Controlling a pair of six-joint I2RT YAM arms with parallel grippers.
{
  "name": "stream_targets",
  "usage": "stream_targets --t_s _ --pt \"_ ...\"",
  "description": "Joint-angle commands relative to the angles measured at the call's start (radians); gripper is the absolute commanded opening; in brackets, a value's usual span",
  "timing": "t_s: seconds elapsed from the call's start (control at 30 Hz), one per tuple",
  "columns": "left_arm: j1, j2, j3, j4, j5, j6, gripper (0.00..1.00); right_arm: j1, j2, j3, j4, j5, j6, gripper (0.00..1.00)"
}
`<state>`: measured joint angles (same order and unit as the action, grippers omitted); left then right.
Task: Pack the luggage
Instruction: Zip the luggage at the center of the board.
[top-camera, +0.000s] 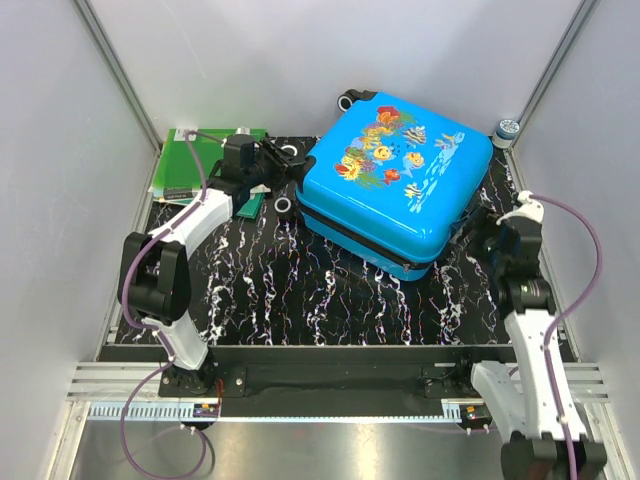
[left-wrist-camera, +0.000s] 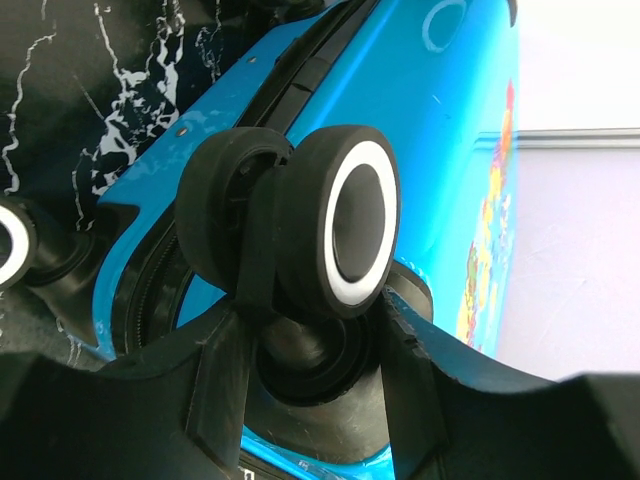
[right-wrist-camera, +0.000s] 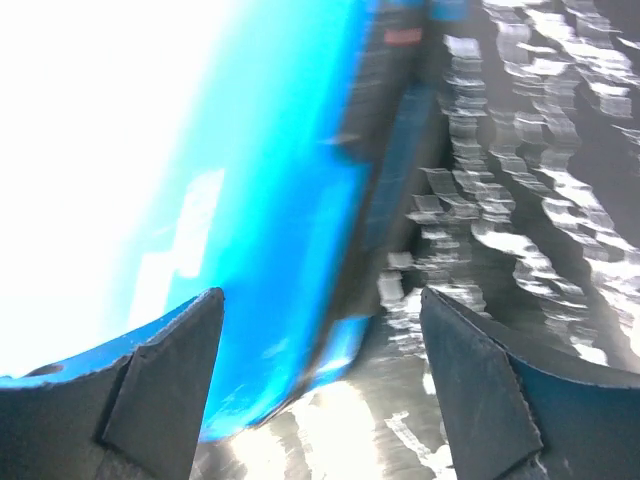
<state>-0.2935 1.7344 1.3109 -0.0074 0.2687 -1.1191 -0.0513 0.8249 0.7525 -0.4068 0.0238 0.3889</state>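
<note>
Arm bases, near edge: left arm (top-camera: 190, 225) and right arm (top-camera: 530, 330) are bolted side by side at the bottom of the overhead view, and each reaches toward the far half.

Counter (top-camera: 300, 290): black surface with white marbled veining, enclosed by pale walls.

Luggage (top-camera: 400, 175): bright-blue hard-shell case, the largest item.
- Lies flat on the far right part of the counter, turned at an angle.
- The fish-and-coral printed shell faces up.
- The two shells are together, with a black seam band running round the side.

Green folders (top-camera: 190, 160): flat stack in the far left corner, apart from the luggage and partly under the left arm.

Left fingers (top-camera: 287, 163): at the left end of the luggage.
- The wrist view shows them closed on either side of the black caster mount of a wheel (left-wrist-camera: 355, 225).
- That wheel is a twin black roller with a white ring.
- A second wheel (top-camera: 284, 205) is mounted just beside it on the luggage's other shell.

Right fingers (top-camera: 492, 240): spread wide and holding nothing, at the right near corner of the luggage.
- The wrist view is blurred, with blue shell and dark seam ahead between the two pads.
- Contact cannot be told.

Small round item (top-camera: 507, 128): in the far right corner, near the luggage; too small to identify.
</note>
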Motion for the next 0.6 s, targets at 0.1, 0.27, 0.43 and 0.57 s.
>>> stream_targets --t_s 0.1,0.27,0.43,0.57 --pt "-0.105 0.019 0.077 -0.154 0.256 0.327 0.0 0.189 -0.196 -0.083 -0.06 -0.283 0.059 0.84" --pt "-0.105 0.034 0.073 -0.16 0.27 0.346 0.0 0.431 -0.188 -0.142 -0.047 -0.138 0.133 0.8" --pt "-0.101 0.031 0.05 -0.161 0.265 0.364 0.0 0.622 -0.188 -0.179 -0.05 0.02 0.22 0.78" --pt "-0.09 0.036 0.054 -0.167 0.267 0.375 0.0 0.685 -0.153 -0.185 -0.058 0.112 0.263 0.78"
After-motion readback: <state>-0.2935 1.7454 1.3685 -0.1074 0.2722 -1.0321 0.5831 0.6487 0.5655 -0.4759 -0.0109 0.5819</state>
